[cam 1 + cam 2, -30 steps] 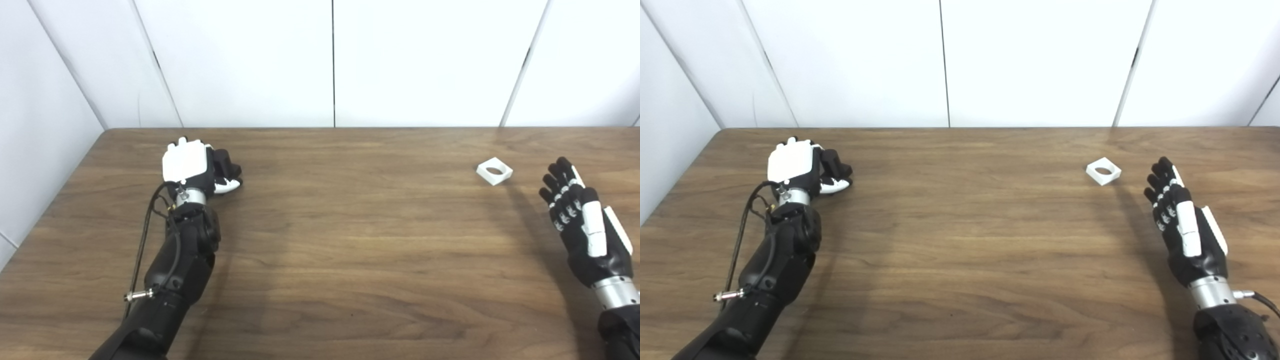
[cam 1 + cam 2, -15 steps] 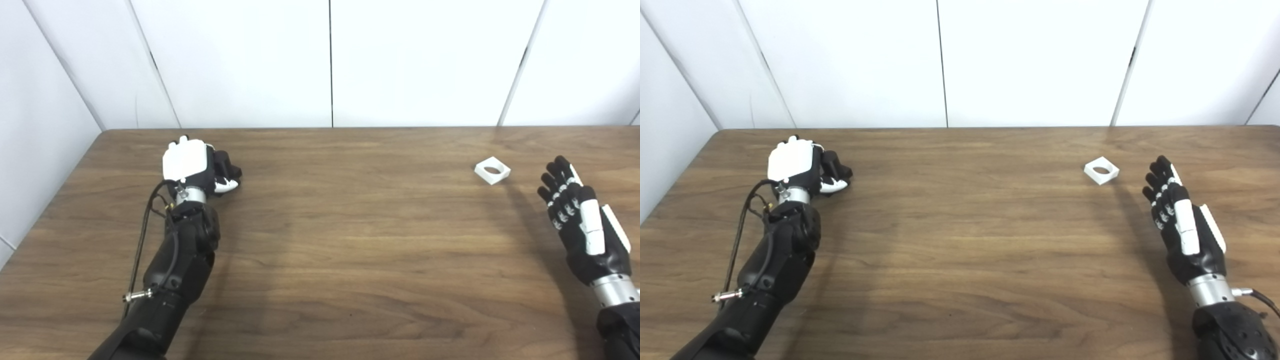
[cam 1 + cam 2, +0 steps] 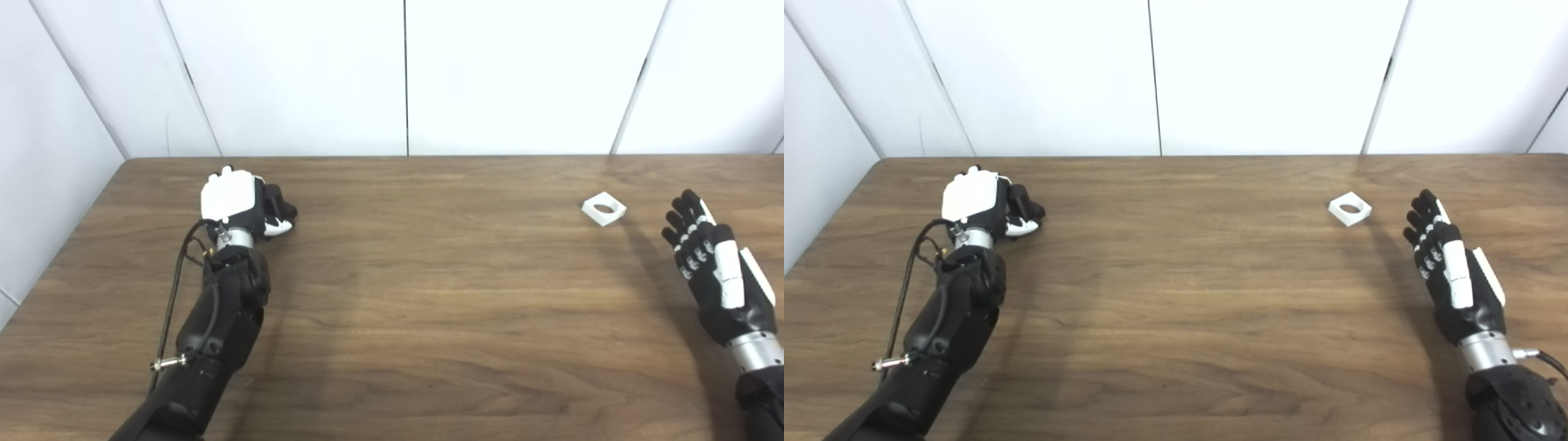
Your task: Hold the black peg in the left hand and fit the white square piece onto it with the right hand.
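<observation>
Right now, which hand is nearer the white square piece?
Right. The right hand sits just to the right of the white square piece and nearer the camera, open, not touching it. The left hand is far across the table on its left side.

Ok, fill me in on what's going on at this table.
A humanoid robot is starting a peg-fitting job. Its left hand lies on the wooden table with its fingers curled; the black peg cannot be made out, so whether it is held is unclear. The white square piece lies flat on the table, untouched. The right hand is open beside it, not touching it.
</observation>
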Tool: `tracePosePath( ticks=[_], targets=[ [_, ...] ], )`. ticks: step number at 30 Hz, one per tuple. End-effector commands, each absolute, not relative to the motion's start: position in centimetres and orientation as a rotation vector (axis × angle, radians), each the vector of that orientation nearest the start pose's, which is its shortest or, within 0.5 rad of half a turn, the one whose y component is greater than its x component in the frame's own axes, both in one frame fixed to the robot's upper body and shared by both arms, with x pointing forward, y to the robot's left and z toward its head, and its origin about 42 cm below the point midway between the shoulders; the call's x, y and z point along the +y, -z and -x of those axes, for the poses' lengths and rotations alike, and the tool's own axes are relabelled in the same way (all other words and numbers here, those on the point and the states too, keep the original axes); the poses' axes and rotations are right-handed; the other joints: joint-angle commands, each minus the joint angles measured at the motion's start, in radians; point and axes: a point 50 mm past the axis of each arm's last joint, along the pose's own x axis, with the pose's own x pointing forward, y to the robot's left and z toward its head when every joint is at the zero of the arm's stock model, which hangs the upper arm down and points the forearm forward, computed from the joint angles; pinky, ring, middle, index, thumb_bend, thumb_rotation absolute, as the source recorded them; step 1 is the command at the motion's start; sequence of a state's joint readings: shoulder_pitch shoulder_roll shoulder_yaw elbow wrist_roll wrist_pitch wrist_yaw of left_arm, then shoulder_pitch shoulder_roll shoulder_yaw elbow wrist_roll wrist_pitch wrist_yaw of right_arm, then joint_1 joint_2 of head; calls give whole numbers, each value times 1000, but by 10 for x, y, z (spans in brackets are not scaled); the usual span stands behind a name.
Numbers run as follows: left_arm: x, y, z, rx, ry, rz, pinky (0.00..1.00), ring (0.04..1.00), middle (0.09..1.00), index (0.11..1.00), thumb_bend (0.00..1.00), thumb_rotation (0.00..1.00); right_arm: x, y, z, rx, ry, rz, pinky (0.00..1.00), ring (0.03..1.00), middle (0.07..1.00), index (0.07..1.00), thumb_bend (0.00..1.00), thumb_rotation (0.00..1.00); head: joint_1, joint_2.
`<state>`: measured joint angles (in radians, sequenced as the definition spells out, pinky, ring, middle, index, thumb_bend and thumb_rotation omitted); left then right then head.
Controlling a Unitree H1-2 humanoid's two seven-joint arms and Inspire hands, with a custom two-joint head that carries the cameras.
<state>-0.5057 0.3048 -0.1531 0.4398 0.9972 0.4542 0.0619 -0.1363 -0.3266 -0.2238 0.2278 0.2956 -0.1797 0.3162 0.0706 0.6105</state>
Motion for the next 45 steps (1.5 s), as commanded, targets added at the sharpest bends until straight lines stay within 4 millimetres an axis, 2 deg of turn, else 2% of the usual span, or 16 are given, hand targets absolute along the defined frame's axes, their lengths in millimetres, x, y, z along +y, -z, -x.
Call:
tracePosePath(
  ticks=[1, 6, 8, 16, 19, 22, 29, 45],
  targets=[
    [301, -166, -441, 242, -296, -1372, 1000, 1000, 876, 541, 745, 215, -359, -49, -274, 56, -43, -62, 1000, 1000, 1000, 1000, 627, 970, 0, 1],
    [299, -163, -437, 253, -298, -1352, 1000, 1000, 877, 530, 773, 201, -360, -51, -276, 51, -38, -50, 1000, 1000, 1000, 1000, 646, 966, 1, 2],
    [298, -162, -436, 253, -301, -1348, 1000, 1000, 875, 521, 777, 187, -361, -52, -277, 46, -38, -52, 1000, 1000, 1000, 1000, 626, 962, 2, 1],
    [296, -158, -430, 252, -307, -1336, 1000, 1000, 873, 515, 768, 187, -361, -55, -281, 44, -47, -55, 1000, 1000, 1000, 1000, 629, 962, 4, 4],
    [295, -154, -424, 242, -314, -1322, 1000, 1000, 871, 489, 565, 88, -360, -57, -281, 48, -48, -61, 1000, 1000, 1000, 1000, 630, 956, 3, 4],
    [294, -150, -418, 239, -307, -1333, 1000, 1000, 866, 486, 530, 72, -359, -58, -282, 42, -59, -56, 1000, 1000, 1000, 1000, 616, 966, 2, 7],
    [289, -142, -401, 217, -278, -1353, 1000, 999, 857, 493, 521, 72, -353, -60, -284, 46, -64, -49, 1000, 1000, 1000, 1000, 625, 975, -8, 13],
    [257, -136, -360, 144, -213, -1282, 1000, 1000, 871, 488, 524, 69, -343, -64, -277, 56, -67, -62, 1000, 1000, 1000, 1000, 601, 991, -46, 38]
  ],
)
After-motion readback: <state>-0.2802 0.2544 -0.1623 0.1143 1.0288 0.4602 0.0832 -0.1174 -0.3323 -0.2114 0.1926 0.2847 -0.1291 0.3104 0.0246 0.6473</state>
